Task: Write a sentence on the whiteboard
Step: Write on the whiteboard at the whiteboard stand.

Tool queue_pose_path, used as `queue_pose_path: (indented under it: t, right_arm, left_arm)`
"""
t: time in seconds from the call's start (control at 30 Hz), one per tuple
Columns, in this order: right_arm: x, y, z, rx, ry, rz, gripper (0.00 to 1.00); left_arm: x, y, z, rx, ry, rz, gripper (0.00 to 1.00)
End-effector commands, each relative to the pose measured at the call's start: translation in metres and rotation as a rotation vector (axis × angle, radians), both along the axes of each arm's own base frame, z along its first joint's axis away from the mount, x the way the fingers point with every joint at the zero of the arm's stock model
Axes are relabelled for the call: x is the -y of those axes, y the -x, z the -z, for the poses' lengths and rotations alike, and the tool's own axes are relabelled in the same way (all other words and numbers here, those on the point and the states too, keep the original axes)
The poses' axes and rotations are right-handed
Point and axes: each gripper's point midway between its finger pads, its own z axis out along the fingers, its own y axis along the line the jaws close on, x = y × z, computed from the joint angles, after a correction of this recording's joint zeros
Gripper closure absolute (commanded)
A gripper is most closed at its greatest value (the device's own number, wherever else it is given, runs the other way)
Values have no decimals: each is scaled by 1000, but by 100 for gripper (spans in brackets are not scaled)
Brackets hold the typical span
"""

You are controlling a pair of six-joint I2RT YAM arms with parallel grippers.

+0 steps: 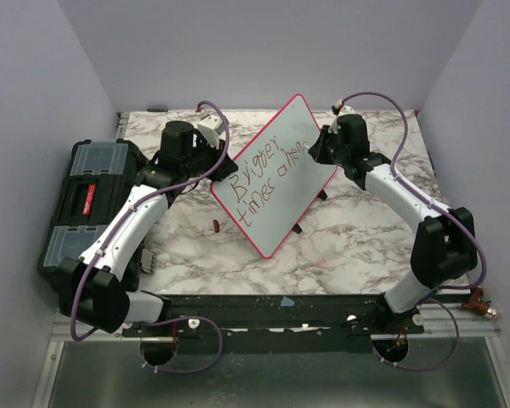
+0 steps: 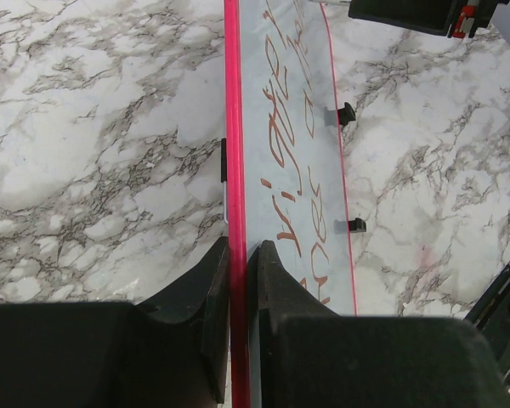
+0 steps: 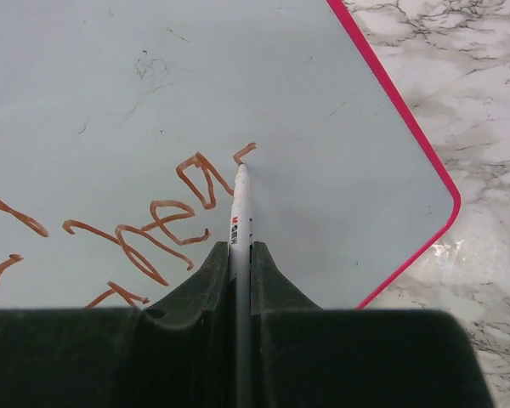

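The sentence [image 1: 268,183] runs in two reddish-brown lines along the long axis of the board [image 1: 299,127]. The board stands tilted in the middle of the worktop [image 1: 357,242], its near corner low and its far corner raised toward the back wall. The wording looks all but finished.

The marker [image 3: 240,200] points straight ahead out of the right claw [image 3: 238,248], whose fingers are pressed together on the white barrel. Its tip touches the board at the last stroke of the lower line. The writing point therefore lies directly in front of that claw, along the marker's own axis, and the right arm is the nearer one. The left claw [image 2: 238,251] pinches the pink rim [image 2: 231,127] on the opposite long side and holds the board edge-on.

In the right wrist view, bare board stretches up and to the right of the tip until the rim curves round a corner. That leaves room for a closing stroke or two, though less toward the corner. Lifting off probably calls for backing away along the marker's axis, so nothing smears.

A toolbox [image 1: 89,200] sits at the left, beside the left arm and apart from the board.
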Motion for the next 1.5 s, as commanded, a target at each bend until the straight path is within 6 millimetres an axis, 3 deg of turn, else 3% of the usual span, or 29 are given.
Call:
queue_pose_path:
  t: [0.0,0.57,1.47]
  right_arm:
    - [1,9,12,-38,15,-12,99]
    - [4,-1,15,-53,39,18,99]
    - [-14,-32,-15,-2,-8,-5,99]
  left_arm:
    - [-2,-8,-1,87,-82,38,100]
    - [-2,-8,-1,88,-85,38,100]
    - [-2,-9,2,83,-91,39,100]
